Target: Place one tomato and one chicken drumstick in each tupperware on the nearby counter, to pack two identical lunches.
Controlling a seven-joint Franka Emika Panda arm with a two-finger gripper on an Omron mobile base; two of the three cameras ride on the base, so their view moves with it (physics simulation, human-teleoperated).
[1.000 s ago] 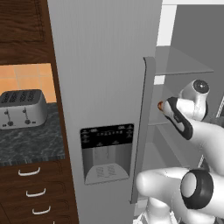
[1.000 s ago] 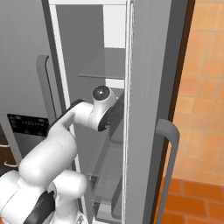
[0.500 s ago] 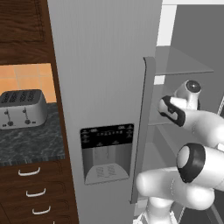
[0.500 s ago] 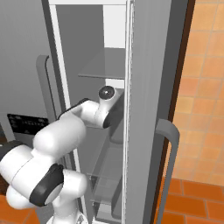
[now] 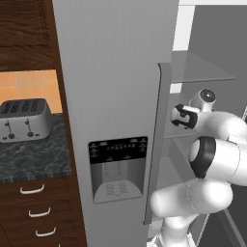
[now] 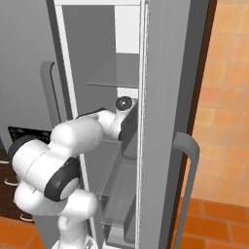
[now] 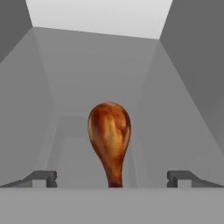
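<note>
Gripper (image 7: 112, 178) spread wide inside fridge (image 5: 111, 72), fingertips (image 7: 43, 177) well apart w/ nothing pinched. Chicken drumstick (image 7: 109, 135) lies straight ahead between them, thin end toward gripper, on fridge shelf (image 7: 175, 131).

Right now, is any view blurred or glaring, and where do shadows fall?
Hand view: sharp chicken drumstick, soft highlight on it, no glare, claw open. Left base view: flat light, toaster crisp. Right base view: fridge interior evenly grey, no hard shadows.
</note>
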